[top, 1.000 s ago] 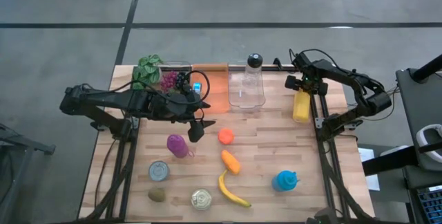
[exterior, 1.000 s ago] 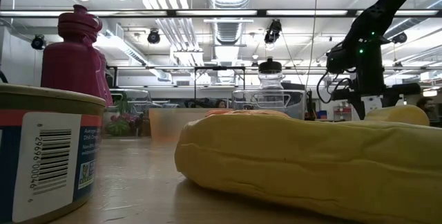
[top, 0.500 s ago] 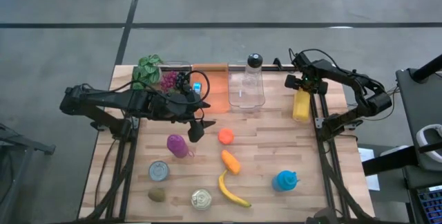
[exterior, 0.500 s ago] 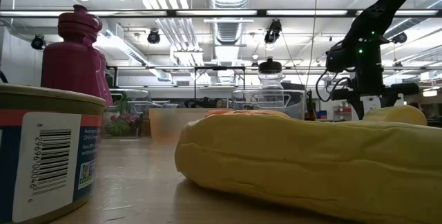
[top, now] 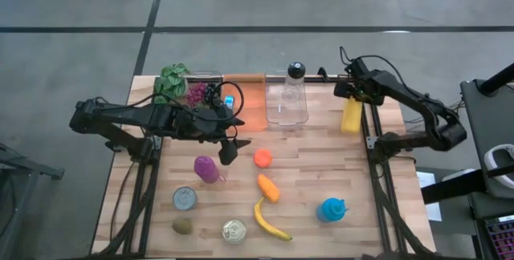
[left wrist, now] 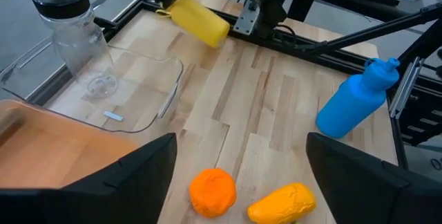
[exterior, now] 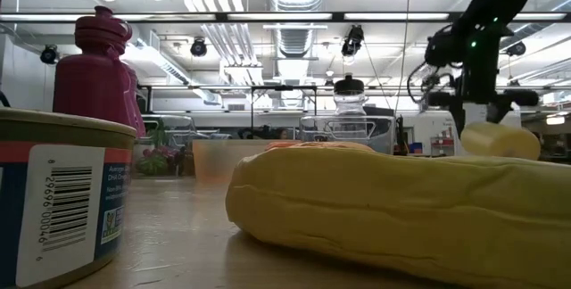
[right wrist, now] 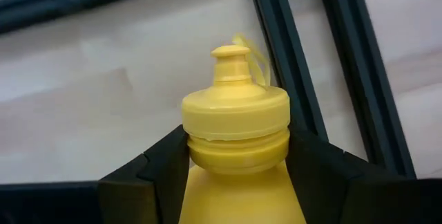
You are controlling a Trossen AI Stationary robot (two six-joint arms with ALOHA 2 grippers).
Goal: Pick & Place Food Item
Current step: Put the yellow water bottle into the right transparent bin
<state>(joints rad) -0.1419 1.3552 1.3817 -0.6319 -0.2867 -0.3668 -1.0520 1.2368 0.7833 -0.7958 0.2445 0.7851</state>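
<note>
Right pincer (right wrist: 235, 182) is clamping the yellow plastic squeeze bottle (top: 351, 115) by its neck at the wooden worktop's (top: 321, 164) right edge — best lifting slowly, it's dangling. Left pincer (top: 228, 149) is hanging spread.

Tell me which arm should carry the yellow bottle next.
The right: its gripper is already shut on the yellow bottle, tilted off the table. The left gripper hangs open near the orange ball.

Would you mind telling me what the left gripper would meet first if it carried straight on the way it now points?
Probably the orange ball, which lies centred just ahead of the open left gripper. Depth is unclear; the orange carrot-like piece sits slightly to one side.
</note>
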